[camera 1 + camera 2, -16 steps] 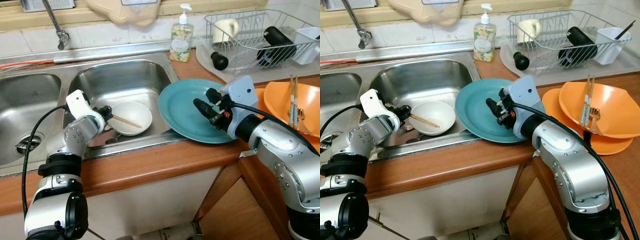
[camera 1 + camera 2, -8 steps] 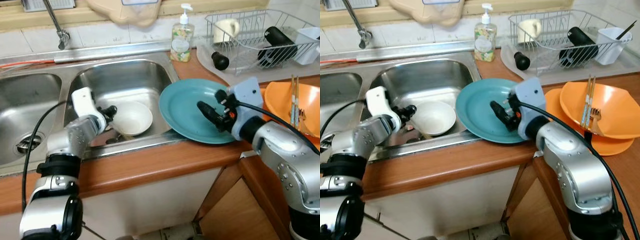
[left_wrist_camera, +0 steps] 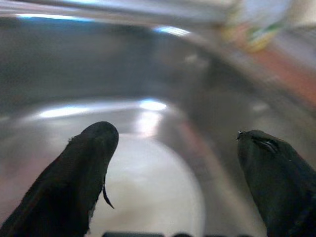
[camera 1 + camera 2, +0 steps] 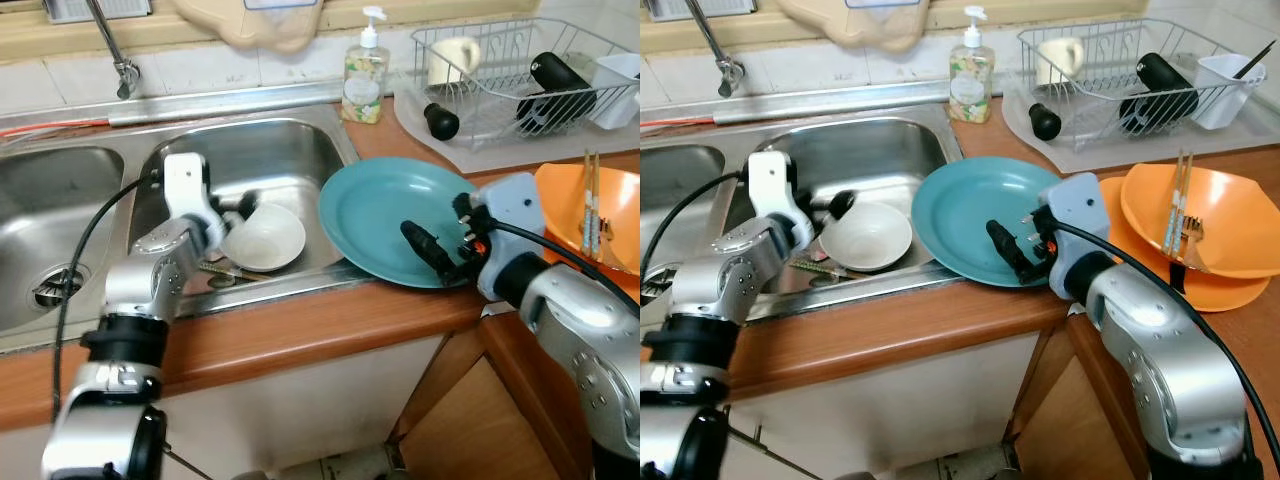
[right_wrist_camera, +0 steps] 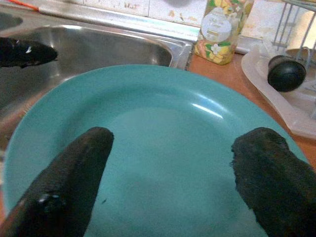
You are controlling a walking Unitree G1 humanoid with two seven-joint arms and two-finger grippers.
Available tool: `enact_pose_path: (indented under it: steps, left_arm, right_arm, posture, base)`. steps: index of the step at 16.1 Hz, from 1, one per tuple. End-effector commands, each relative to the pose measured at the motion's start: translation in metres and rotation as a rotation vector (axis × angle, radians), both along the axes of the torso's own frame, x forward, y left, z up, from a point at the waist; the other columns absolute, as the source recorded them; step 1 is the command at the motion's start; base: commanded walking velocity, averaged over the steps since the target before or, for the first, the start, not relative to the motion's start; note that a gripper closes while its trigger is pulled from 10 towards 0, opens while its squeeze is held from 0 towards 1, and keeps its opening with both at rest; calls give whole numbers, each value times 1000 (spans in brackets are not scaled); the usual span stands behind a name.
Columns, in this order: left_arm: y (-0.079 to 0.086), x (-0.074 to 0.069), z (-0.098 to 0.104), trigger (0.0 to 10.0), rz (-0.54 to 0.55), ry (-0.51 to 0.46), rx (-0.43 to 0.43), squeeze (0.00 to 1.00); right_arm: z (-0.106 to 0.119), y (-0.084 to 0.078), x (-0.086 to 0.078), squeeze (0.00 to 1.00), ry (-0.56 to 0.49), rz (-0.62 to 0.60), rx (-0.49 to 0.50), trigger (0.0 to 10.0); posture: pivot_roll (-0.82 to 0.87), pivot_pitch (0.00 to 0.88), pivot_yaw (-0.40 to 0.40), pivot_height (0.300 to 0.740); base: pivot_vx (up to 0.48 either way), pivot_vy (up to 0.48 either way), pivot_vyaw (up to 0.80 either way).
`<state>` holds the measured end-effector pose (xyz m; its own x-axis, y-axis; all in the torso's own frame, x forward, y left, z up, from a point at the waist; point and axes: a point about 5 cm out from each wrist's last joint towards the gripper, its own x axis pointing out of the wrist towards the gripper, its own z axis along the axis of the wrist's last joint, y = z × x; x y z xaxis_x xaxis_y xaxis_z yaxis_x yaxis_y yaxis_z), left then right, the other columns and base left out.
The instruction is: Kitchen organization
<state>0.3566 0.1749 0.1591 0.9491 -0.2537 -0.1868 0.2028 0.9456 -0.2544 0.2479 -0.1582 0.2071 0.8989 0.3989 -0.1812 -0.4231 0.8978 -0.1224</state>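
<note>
Here, head views: left gripper [image 4: 243, 205] sits in the right sink basin [image 4: 290, 150], fingers apart and holding nothing, just above the rim of the white bowl [image 4: 265, 238]; chopsticks [image 4: 228, 269] lie on the basin floor beside the bowl, on its near side. Teal plate [image 4: 385, 215] rests half on the counter [image 4: 300, 330], its edge over the sink rim. Right gripper [image 4: 432, 255] is low over the plate's near edge, fingers spread, empty. Orange bowls [image 4: 1215, 225] with chopsticks and a fork sit to the right; soap bottle [image 4: 363, 80] and dish rack [image 4: 510, 65] stand behind. Left wrist view: two fingers [image 3: 84, 168] wide apart, bowl [image 3: 153, 192] below between them, blurred steel basin beyond. Right wrist view: fingers [image 5: 74, 173] parted over the plate [image 5: 163, 143], nothing between them; soap bottle [image 5: 222, 27] and the sink are behind.
</note>
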Motion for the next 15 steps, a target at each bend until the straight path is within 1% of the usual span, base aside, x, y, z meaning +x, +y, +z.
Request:
enact_pose_path:
  steps: [1, 2, 3, 4, 5, 6, 7, 8, 10, 11, 12, 13, 15]
  left_arm:
    - [-5, -9, 4, 10000, -64, -16, -128, 1000]
    - [-8, -12, 6, 10000, -90, -19, -170, 1000]
    - [-15, -18, 9, 10000, -131, -20, -255, 1000]
    - [-20, -21, 10, 10000, -166, -12, -303, 1000]
    - [-29, -28, 9, 10000, -218, 0, -367, 1000]
    - [-29, -28, 9, 10000, -218, 0, -367, 1000]
    - [-36, -31, 3, 10000, -250, 46, -408, 27]
    - [-44, -34, -1, 10000, -284, 77, -450, 0]
    - [-50, -35, 1, 10000, -312, 103, -502, 0]
    - [-55, -34, 0, 10000, -339, 140, -521, 0]
    - [-57, -34, 0, 10000, -344, 154, -517, 0]
    - [-59, -33, -1, 10000, -358, 167, -515, 0]
    - [-62, -33, 3, 10000, -389, 167, -545, 0]
  right_arm:
    - [1, -4, -9, 1000, 10, -25, 21, 10000]
    - [1, -5, -11, 1000, 12, -29, 26, 10000]
    - [2, -7, -16, 1000, 12, -29, 36, 10000]
    - [2, -8, -18, 1000, 11, -27, 41, 10000]
    - [1, -10, -23, 1000, 12, -22, 40, 10000]
    - [1, -10, -23, 1000, 12, -22, 40, 10000]
    - [3, -9, -29, 1000, 13, 32, 27, 10000]
    - [4, -9, -34, 1000, 15, 88, 15, 10000]
    - [6, -10, -38, 1000, 16, 142, 17, 10000]
    - [10, -14, -42, 1000, 30, 215, 27, 10000]
    - [11, -15, -43, 1000, 37, 239, 30, 10000]
    - [9, -16, -45, 0, 64, 298, 24, 10000]
    - [3, -18, -48, 0, 102, 335, 14, 10000]
  posture:
    - [-143, 0, 78, 740]
    - [-143, 0, 78, 740]
    - [-145, 0, 83, 740]
    - [-153, 0, 87, 740]
    - [-163, 0, 90, 740]
    - [-163, 0, 90, 740]
    - [-181, 0, 88, 740]
    - [-190, 0, 79, 740]
    - [-206, 0, 73, 740]
    - [-213, 0, 59, 740]
    - [-213, 0, 59, 740]
    - [-213, 0, 53, 740]
    - [-213, 0, 53, 740]
  base:
    - [0, 0, 0]
    - [0, 0, 0]
    - [0, 0, 0]
    - [0, 0, 0]
    - [0, 0, 0]
    - [0, 0, 0]
    - [0, 0, 0]
    - [0, 0, 0]
    - [0, 0, 0]
    - [0, 0, 0]
    - [0, 0, 0]
    - [0, 0, 0]
    - [0, 0, 0]
